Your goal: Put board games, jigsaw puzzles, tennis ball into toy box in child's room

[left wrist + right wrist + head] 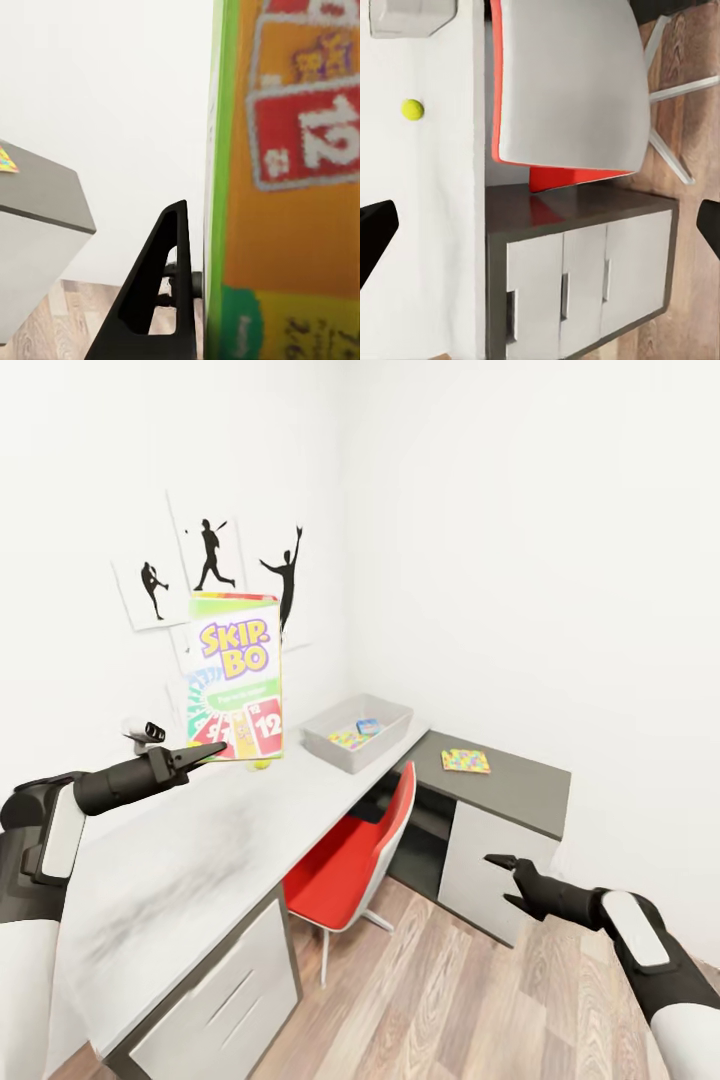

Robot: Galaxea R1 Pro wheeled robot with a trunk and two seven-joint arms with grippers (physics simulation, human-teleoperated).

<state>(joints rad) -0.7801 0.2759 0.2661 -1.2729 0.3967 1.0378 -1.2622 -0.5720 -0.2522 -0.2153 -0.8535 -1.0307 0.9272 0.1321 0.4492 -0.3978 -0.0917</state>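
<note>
Head view: one Skip-Bo box aloft

We clamp one Skip-Bo board game [236, 678] upright in our left gripper [207, 753], above the table [200, 850]. Our right gripper [512, 880] hangs spread and empty. Beyond the game, one toy box [358, 732] and one tennis ball [261, 764]; one jigsaw puzzle [465, 761] right of the box.

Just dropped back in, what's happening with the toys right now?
The left gripper holds the Skip-Bo box upright by its lower edge, above the table. The toy box sits farther along the table with a jigsaw puzzle and a small blue game already inside. Another jigsaw puzzle lies on the dark lower section, and the tennis ball is on the tabletop. The right gripper hangs open and empty over the floor, near the red chair.
</note>
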